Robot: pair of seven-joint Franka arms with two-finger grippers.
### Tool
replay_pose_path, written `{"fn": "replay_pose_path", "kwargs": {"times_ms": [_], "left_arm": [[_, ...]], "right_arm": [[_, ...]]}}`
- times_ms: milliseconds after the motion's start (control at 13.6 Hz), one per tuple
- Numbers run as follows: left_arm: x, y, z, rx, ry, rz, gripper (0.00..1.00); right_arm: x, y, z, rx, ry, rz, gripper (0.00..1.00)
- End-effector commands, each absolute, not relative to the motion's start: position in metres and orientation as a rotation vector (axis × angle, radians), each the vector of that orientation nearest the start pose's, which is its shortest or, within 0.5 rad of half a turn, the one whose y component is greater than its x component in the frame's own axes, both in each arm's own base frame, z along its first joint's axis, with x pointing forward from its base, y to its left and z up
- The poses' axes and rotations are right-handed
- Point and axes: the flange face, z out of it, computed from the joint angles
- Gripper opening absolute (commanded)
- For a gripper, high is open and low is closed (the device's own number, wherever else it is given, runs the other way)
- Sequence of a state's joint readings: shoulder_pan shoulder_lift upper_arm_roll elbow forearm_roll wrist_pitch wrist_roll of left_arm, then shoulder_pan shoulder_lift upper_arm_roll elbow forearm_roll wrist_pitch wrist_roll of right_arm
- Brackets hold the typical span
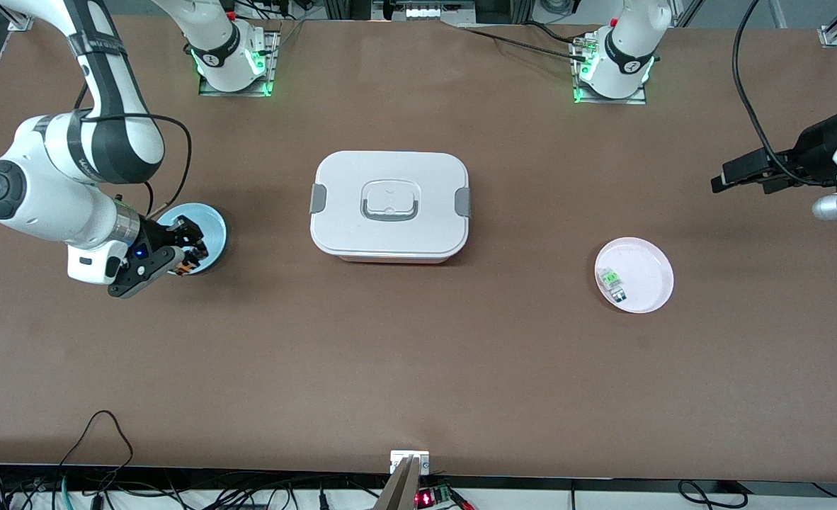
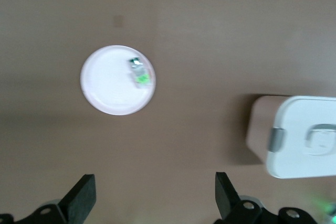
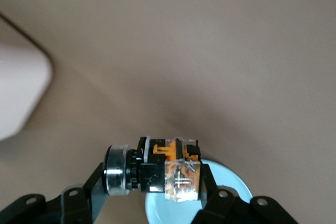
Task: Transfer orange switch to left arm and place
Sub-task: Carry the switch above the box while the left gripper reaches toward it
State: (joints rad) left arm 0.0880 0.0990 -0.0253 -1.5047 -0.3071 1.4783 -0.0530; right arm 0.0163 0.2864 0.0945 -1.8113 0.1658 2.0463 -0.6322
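My right gripper (image 1: 190, 255) is shut on the orange switch (image 1: 188, 264), a small orange-and-black part with a clear block and a black-and-silver cylinder. It hangs just over the edge of a blue plate (image 1: 211, 221). In the right wrist view the orange switch (image 3: 169, 167) sits crosswise in the right gripper (image 3: 155, 181), above the blue plate (image 3: 233, 183). The white box (image 1: 348, 185) with grey clips stands mid-table; the box (image 2: 307, 129) also shows in the left wrist view. My left gripper (image 1: 719, 181) waits open and empty, high over the left arm's end of the table; left gripper (image 2: 155, 184).
A pink plate (image 1: 648, 273) toward the left arm's end holds a small green-and-clear component (image 1: 611, 281); pink plate (image 2: 107, 85), component (image 2: 139, 72). A corner of the box (image 3: 16, 93) shows in the right wrist view. Cables run along the table's edges.
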Motion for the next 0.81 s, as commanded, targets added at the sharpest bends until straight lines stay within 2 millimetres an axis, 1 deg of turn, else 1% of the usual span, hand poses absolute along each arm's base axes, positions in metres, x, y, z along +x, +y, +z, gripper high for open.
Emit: {"fn": "replay_pose_path", "kwargs": {"times_ms": [0, 74, 147, 221, 368, 515, 588, 735], "left_arm": [[0.578, 0.021, 0.595, -3.64, -0.29, 0.311, 1.0], [0.583, 0.022, 0.587, -3.706, -0.329, 0.356, 1.0], [0.585, 0.019, 0.586, -3.752, -0.362, 0.393, 1.0], [0.587, 0.017, 0.583, -3.779, -0.425, 0.447, 1.0], [0.59, 0.008, 0.586, -3.841, -0.562, 0.533, 1.0], [0.596, -0.001, 0.585, -3.902, -0.72, 0.657, 1.0], [0.601, -0.004, 0.581, -3.92, -0.81, 0.737, 1.0], [0.605, -0.019, 0.581, -3.937, -0.868, 0.813, 1.0]], "right_arm": [[0.623, 0.117, 0.409, -2.67, -1.097, -0.061, 0.0], [0.622, 0.139, 0.419, -2.609, -1.149, -0.108, 0.0], [0.619, 0.162, 0.428, -2.541, -1.164, -0.145, 0.0], [0.617, 0.184, 0.442, -2.478, -1.198, -0.192, 0.0], [0.608, 0.238, 0.478, -2.364, -1.341, -0.281, 0.0], [0.595, 0.281, 0.506, -2.257, -1.406, -0.348, 0.0], [0.589, 0.298, 0.519, -2.2, -1.406, -0.396, 0.0], [0.578, 0.328, 0.534, -2.143, -1.411, -0.487, 0.0]]}}
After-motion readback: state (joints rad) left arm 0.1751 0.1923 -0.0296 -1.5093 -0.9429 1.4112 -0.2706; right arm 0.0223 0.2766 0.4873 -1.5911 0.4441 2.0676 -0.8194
